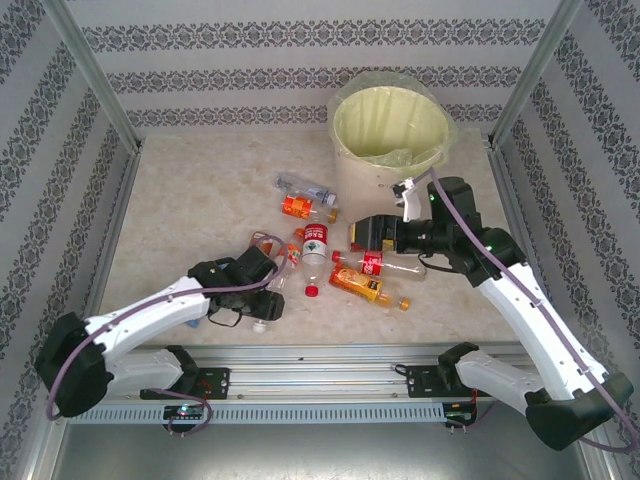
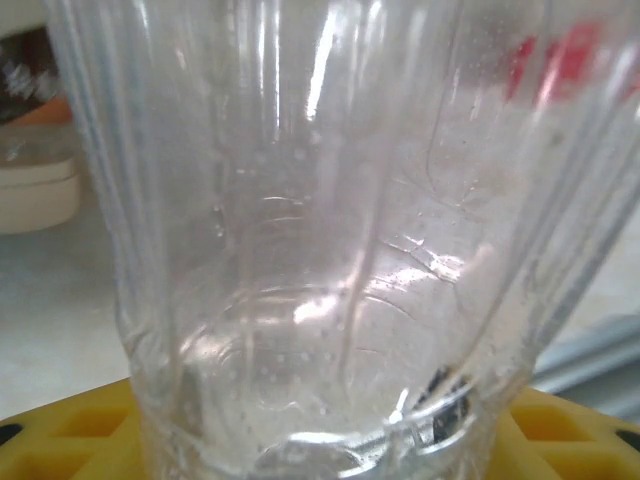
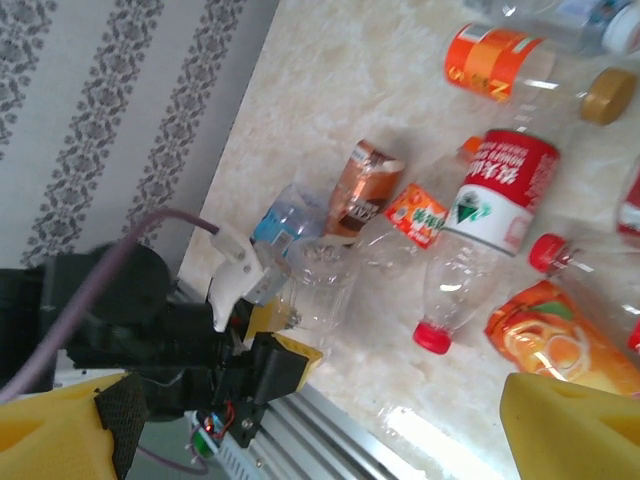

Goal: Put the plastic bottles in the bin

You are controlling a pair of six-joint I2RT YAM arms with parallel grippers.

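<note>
The left pincer (image 3: 281, 335) is closed around a clear bottle (image 2: 320, 250) and squeezes its sides, low on the desk (image 1: 200, 190) near the front. The right pincer (image 3: 320, 430) is wide open and holds nothing. It hangs over the other bottles (image 1: 315, 245), which lie scattered in the middle of the desk. The bin (image 1: 358, 185) stands at the back right, just behind the right pincer.

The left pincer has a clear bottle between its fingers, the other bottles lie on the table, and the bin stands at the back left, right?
No: the top view shows the bin at the back right, not left. The rest holds: the left pincer has the clear bottle between its fingers, and the other bottles lie on the table.
</note>
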